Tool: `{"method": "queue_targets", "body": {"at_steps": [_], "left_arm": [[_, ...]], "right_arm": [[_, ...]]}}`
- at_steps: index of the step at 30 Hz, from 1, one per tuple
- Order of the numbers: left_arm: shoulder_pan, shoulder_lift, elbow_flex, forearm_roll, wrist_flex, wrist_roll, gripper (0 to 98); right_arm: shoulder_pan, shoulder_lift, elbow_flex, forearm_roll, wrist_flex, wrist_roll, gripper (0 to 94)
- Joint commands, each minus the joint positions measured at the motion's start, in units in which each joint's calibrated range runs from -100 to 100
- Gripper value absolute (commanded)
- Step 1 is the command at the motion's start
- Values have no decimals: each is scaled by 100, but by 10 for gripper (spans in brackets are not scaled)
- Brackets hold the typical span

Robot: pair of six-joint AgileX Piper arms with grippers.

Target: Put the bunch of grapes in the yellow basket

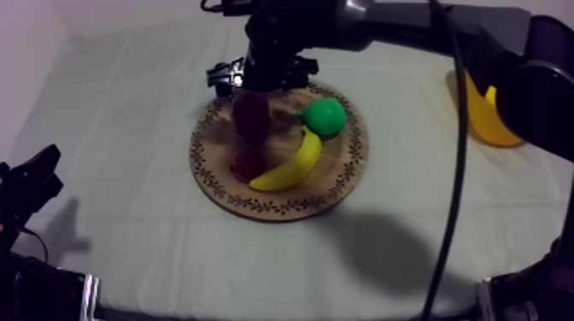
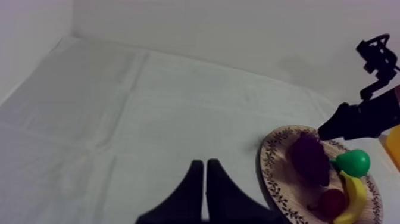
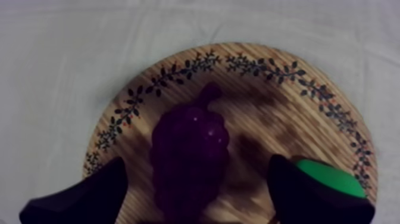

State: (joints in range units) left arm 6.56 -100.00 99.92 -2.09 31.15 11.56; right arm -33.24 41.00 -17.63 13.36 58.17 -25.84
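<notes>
Banana (image 1: 290,164), pear (image 1: 325,117) (green), small red fruit (image 1: 248,162).

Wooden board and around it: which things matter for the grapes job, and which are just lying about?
In the job: bunch of grapes, wooden board, yellow basket, right gripper, jaws open either side of the grapes.
Lying about: banana, pear, small red fruit, left gripper, jaws together.

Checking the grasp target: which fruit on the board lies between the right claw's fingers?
The grapes, the purple bunch; pear, banana and small red fruit lie aside.
</notes>
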Motion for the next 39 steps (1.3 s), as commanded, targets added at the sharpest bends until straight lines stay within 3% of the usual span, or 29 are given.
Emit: {"method": "queue_targets", "body": {"at_steps": [1,15,23,39], "left_arm": [[-1,0,-4,1,-3,-1,1],[-1,0,-4,1,-3,-1,1],[-1,0,-4,1,-3,-1,1],[-1,0,-4,1,-3,-1,1]], "right_arm": [[3,155,-24,-29,-104,14,671],[23,1052,-403,-151,-589,135,657],[102,1243,-592,-36,-606,80,493],[315,-1438,1191,16,-675,465,430]]}}
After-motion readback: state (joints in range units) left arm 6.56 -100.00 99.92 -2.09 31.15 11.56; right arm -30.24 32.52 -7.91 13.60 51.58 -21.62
